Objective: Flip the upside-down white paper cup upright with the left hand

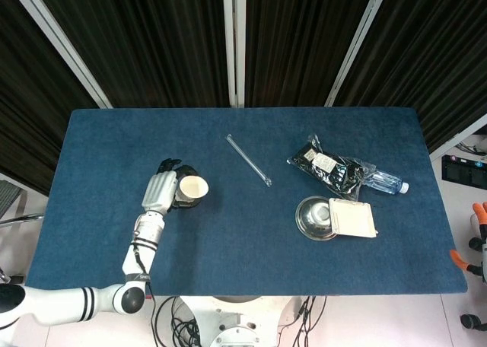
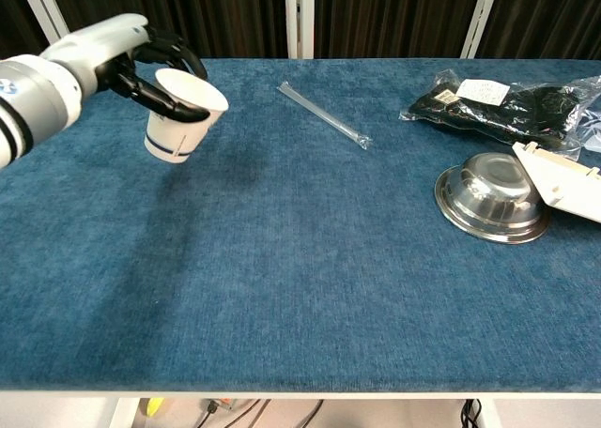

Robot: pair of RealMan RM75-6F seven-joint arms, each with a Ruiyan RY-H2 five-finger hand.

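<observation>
My left hand (image 1: 163, 189) (image 2: 141, 67) grips the white paper cup (image 1: 192, 188) (image 2: 180, 115) from the side, black fingers wrapped around its wall. The cup is lifted above the blue table (image 1: 243, 233) (image 2: 300, 278), its mouth turned upward and tilted a little to the right. In the head view I look into its open rim. The right hand shows in neither view.
A clear plastic rod (image 1: 249, 160) (image 2: 325, 114) lies mid-table. To the right are a black packet (image 1: 326, 166) (image 2: 507, 99), a water bottle (image 1: 384, 183), a steel bowl (image 1: 316, 218) (image 2: 490, 198) and a white box (image 1: 353, 218) (image 2: 563, 182) leaning on the bowl.
</observation>
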